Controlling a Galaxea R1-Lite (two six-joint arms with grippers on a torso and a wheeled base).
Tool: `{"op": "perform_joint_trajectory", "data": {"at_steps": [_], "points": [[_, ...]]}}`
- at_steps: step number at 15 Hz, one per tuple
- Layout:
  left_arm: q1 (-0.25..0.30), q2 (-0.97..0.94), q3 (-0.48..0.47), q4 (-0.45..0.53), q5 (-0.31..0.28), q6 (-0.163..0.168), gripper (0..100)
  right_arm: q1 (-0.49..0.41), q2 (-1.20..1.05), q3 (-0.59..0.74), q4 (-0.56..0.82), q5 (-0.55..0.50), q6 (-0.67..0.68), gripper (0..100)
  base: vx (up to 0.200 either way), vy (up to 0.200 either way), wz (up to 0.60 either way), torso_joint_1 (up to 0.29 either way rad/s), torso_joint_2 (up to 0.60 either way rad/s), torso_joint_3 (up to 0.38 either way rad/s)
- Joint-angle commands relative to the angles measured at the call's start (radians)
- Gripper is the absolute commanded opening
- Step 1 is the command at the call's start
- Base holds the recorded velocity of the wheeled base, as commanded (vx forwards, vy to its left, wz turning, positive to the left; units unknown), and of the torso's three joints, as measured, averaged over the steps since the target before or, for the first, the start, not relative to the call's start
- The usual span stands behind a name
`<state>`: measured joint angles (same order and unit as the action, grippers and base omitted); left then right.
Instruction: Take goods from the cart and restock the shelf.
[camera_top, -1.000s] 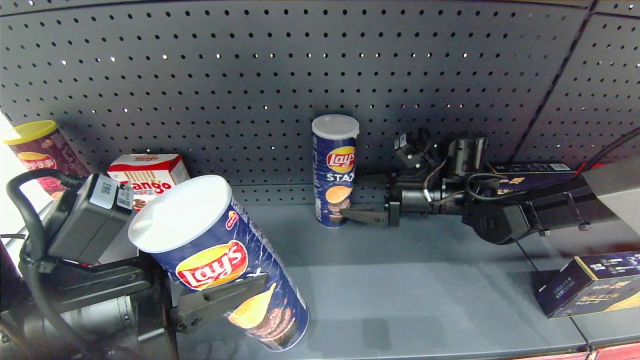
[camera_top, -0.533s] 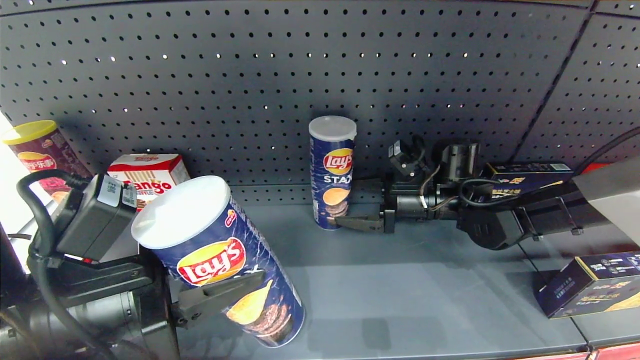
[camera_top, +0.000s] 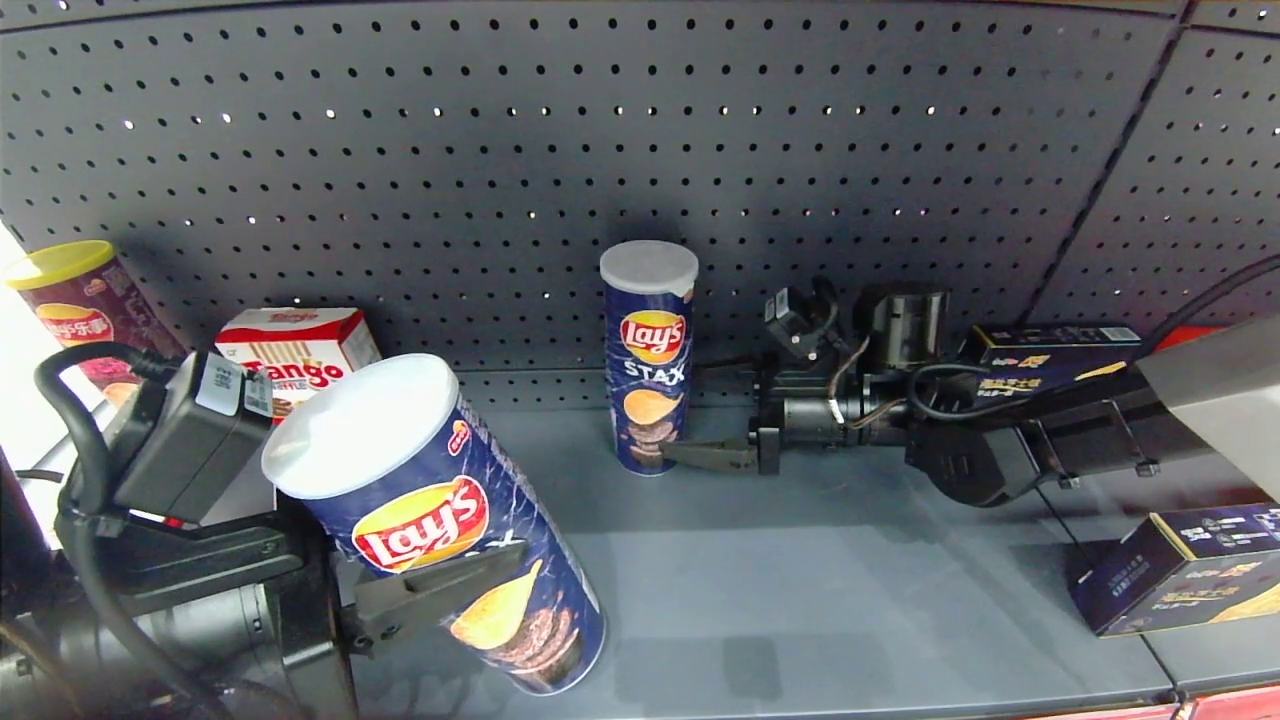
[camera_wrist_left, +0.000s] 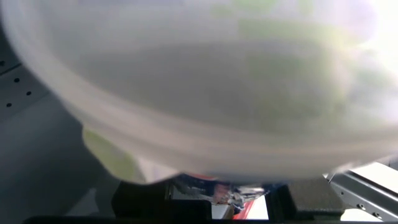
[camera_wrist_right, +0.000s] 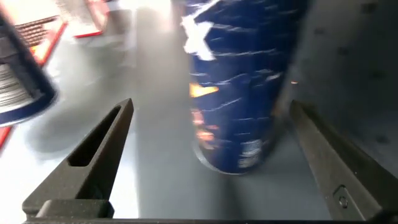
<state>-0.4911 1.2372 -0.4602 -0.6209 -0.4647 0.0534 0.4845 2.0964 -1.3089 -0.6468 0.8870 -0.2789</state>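
The upright blue cardboard chip can (camera_top: 648, 360) with a pale plastic lid stands on the grey metal shelf (camera_top: 820, 580), at the far middle, close to the dark perforated back panel (camera_top: 600, 130). The right arm lies low and nearly level over the shelf, coming in from the right. The right gripper (camera_top: 700, 410) has its fingers spread wide on either side of the can's lower part. In the right wrist view the right gripper (camera_wrist_right: 211, 107) leaves a gap on both sides of the can (camera_wrist_right: 242, 87), so it grips nothing; the far finger is the closer one.

At the near left, the left arm comes in nearly level from the left. The left gripper (camera_top: 385, 575) is closed around the tilted blue chip can (camera_top: 440, 520), which leans with its white lid up and to the left and its base toward the shelf front. One dark finger crosses the can's near side. In the left wrist view that lid (camera_wrist_left: 199, 87) sits right against the camera.

At the far left stands a red-and-white cardboard box (camera_top: 295, 355), with a maroon can with a yellow lid (camera_top: 75, 300) further left. To the right, a flat dark blue box (camera_top: 1055, 350) lies behind the right arm, and another dark blue box (camera_top: 1180, 570) sits near the front right.
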Motion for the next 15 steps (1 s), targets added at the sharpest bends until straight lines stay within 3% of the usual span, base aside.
{"op": "perform_joint_trajectory", "data": {"at_steps": [1,9,10,15], "points": [[0.000,-0.001,0.003,0.000,0.000,-0.001,0,-0.004,0.033,-0.044,0.004,0.000,0.001,100,0.000,0.000,0.00,0.000,0.00,0.000],[0.002,0.001,0.006,0.000,0.000,-0.001,0,0.055,0.129,-0.147,0.001,-0.020,0.010,100,0.000,0.000,0.00,0.000,0.00,0.000],[0.002,0.001,0.011,0.000,0.000,-0.001,0,0.060,0.139,-0.156,-0.002,-0.016,0.012,0,0.000,0.000,0.00,0.000,0.00,0.000],[0.002,-0.001,0.014,0.000,0.000,-0.001,0,0.079,0.082,-0.115,-0.001,-0.042,0.018,0,0.000,0.000,0.00,0.000,0.00,0.000]]}}
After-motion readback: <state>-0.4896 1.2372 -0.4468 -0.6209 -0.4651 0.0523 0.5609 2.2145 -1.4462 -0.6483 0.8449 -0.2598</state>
